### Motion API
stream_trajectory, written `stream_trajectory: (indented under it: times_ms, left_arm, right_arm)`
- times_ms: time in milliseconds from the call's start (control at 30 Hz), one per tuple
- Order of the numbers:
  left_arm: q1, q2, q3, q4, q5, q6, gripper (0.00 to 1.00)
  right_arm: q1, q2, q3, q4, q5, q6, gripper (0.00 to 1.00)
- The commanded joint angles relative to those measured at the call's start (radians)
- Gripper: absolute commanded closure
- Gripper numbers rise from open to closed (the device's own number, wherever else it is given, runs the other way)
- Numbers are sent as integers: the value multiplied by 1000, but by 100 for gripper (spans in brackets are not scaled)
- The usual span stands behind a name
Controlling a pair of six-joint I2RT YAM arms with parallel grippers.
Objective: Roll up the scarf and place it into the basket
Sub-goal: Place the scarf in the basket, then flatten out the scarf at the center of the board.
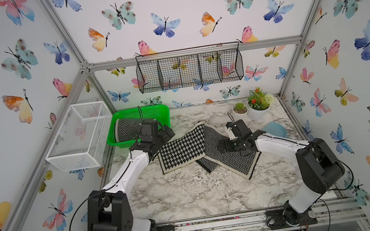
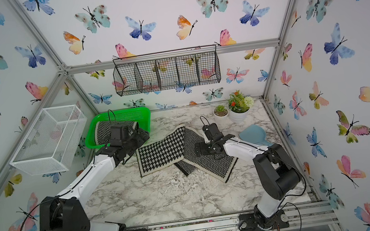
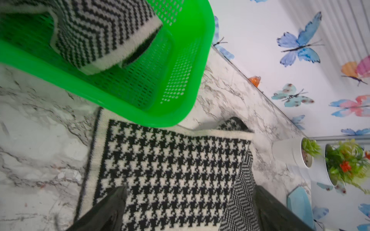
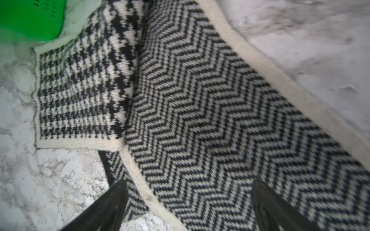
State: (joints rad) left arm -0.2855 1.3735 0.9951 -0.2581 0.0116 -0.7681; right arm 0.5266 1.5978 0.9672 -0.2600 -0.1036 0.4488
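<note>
Left jaws spread above scarf (image 3: 170, 170); its edge seemingly meets basket (image 3: 156, 117) rim.

The basket (image 1: 130, 111) is bright green; the rolled scarf (image 1: 126, 128) in it shows black-and-white zigzags. The flat scarf (image 1: 183, 150), centre frame, is houndstooth and chevron, cream-edged; the table (image 1: 190, 198) is grey-veined white marble.

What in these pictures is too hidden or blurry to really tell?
Rolled scarf in the basket: one end covered by the left arm in both top views.
Pale blue object: partly behind the right arm in both top views; I cannot tell what it is.
Flat scarf: right wrist view is blurred, and the overlap hides whether it is one piece or two.
</note>
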Motion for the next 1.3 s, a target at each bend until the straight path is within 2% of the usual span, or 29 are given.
stream_trajectory:
  times_ms: [0,233,500,833,933,1000,1167,1200,1267]
  left_arm:
    - [2,-69,-145,-6,-42,-39,1]
    - [19,-100,-278,-30,-84,-19,0]
    - [25,40,-278,-18,-64,12,4]
    - [22,144,-272,56,-22,26,11]
    - [21,161,-273,72,-12,26,20]
    - [19,178,-272,87,5,26,44]
    - [16,224,-254,101,44,42,68]
    - [16,229,-250,104,47,42,73]
    - [14,235,-248,110,47,45,78]
  right_arm:
    - [-8,-95,-64,-30,132,79,2]
    - [-18,-281,-207,-82,268,209,2]
    - [-46,-302,-287,-139,320,293,4]
    - [-141,-218,-331,-74,216,270,7]
    - [-148,-182,-328,-57,196,261,8]
    - [-151,-146,-326,-42,172,254,9]
    - [-157,-68,-318,-14,120,247,13]
    - [-158,-60,-319,-7,113,246,17]
    - [-160,-57,-324,6,104,247,34]
